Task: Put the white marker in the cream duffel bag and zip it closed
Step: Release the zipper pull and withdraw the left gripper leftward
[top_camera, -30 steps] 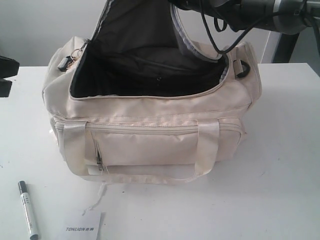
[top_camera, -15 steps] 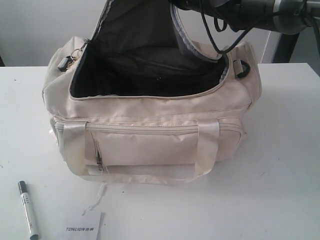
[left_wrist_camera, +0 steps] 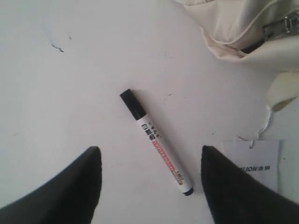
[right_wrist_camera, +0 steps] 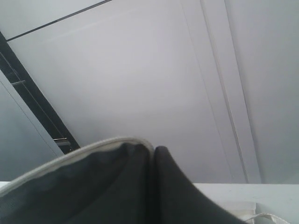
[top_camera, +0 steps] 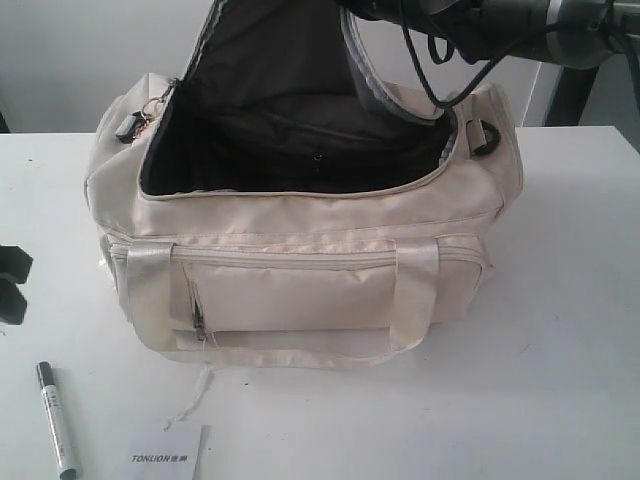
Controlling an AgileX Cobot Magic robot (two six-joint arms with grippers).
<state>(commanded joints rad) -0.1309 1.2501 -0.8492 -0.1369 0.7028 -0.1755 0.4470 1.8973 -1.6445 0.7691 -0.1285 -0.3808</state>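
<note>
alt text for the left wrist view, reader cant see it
A white marker with a dark cap lies flat on a white table, centred before the open left tool. A corner of the cream duffel bag and a white printed card sit off to one side.

Left hand (left_wrist_camera: 150,149) wide (right hand (right_wrist_camera: 154,154) tight)

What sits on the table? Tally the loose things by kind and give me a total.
bag: 1
marker: 1
card: 1
Total: 3
</note>
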